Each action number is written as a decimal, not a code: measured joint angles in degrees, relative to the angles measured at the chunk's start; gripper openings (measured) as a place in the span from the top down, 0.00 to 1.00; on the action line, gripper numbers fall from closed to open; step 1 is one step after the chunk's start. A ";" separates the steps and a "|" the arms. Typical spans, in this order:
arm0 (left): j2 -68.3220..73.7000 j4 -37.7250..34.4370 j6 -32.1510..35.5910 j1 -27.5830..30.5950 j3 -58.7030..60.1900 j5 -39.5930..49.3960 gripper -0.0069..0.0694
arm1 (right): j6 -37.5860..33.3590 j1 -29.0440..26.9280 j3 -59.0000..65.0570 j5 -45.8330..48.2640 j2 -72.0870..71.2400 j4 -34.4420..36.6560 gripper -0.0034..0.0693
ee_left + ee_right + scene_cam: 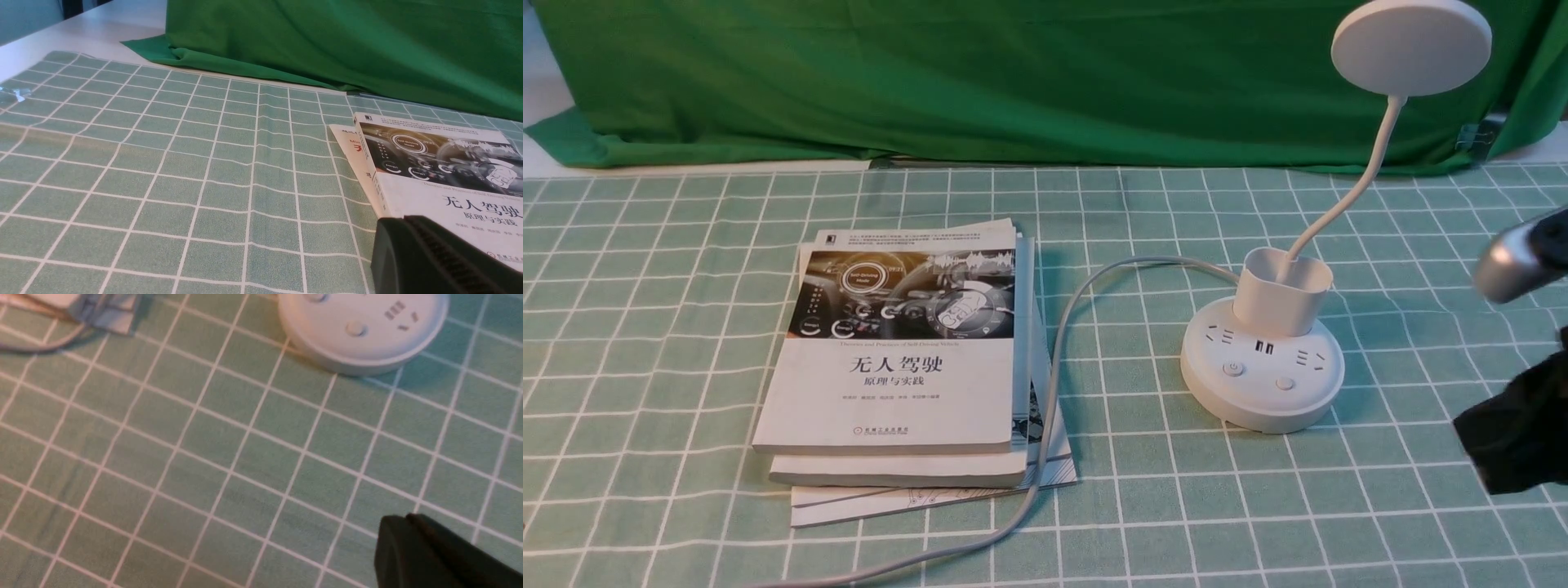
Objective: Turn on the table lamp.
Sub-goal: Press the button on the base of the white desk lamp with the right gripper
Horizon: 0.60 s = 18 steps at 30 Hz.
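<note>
White table lamp (1262, 390) sits unlit, centre right — the right jaws, open or closed I cannot tell, may miss its buttons (1234, 369) and shove it.

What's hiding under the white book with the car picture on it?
Under the white paperback book lies a second thick white book, and beneath that a thin white booklet. Only parts of them show; their covers are mostly hidden.

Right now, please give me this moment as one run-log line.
table lamp: upright, no glow | right pincer: near, not touching | left pincer: away from lamp | pincer state: cannot tell
</note>
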 joint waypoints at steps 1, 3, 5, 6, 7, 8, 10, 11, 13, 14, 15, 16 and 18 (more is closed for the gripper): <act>0.00 0.00 0.00 0.00 0.00 0.00 0.88 | -0.10 0.44 0.00 -1.40 2.55 0.00 0.91; 0.00 0.00 0.00 0.00 0.00 0.00 0.88 | -0.43 0.75 -0.06 -4.50 7.35 0.00 0.91; 0.00 0.00 0.00 0.00 0.00 0.00 0.88 | -0.64 0.75 -0.23 -6.02 9.61 0.00 0.91; 0.00 0.00 0.00 0.00 0.00 0.00 0.88 | -1.10 0.75 -0.72 -8.40 12.95 -0.13 0.91; 0.00 0.00 0.00 0.00 0.00 0.00 0.88 | -1.32 0.75 -1.14 -9.98 14.88 -0.17 0.91; 0.00 0.00 0.00 0.00 0.00 0.00 0.88 | -1.32 0.75 -1.47 -11.59 16.35 -0.17 0.91; 0.00 0.00 0.00 0.00 0.00 0.00 0.88 | -1.49 0.75 -1.99 -13.41 18.77 -0.17 0.91; 0.00 0.00 0.00 0.00 0.00 0.00 0.88 | -1.49 0.75 -2.68 -15.67 21.01 -0.17 0.91; 0.00 0.00 0.00 0.00 0.00 0.00 0.88 | -1.49 0.75 -3.38 -18.56 23.54 -0.24 0.91; 0.00 0.00 0.00 0.00 0.00 0.00 0.88 | -1.49 0.75 -3.75 -20.29 24.79 -0.24 0.91; 0.00 0.00 0.00 0.00 0.00 0.00 0.88 | -1.49 0.75 -4.15 -21.81 25.97 -0.24 0.91; 0.00 0.00 0.00 0.00 0.00 0.00 0.88 | -1.54 0.75 -4.50 -23.22 27.01 -0.27 0.91; 0.00 0.00 0.00 0.00 0.00 0.00 0.88 | -1.54 0.75 -5.09 -25.10 28.66 -0.32 0.91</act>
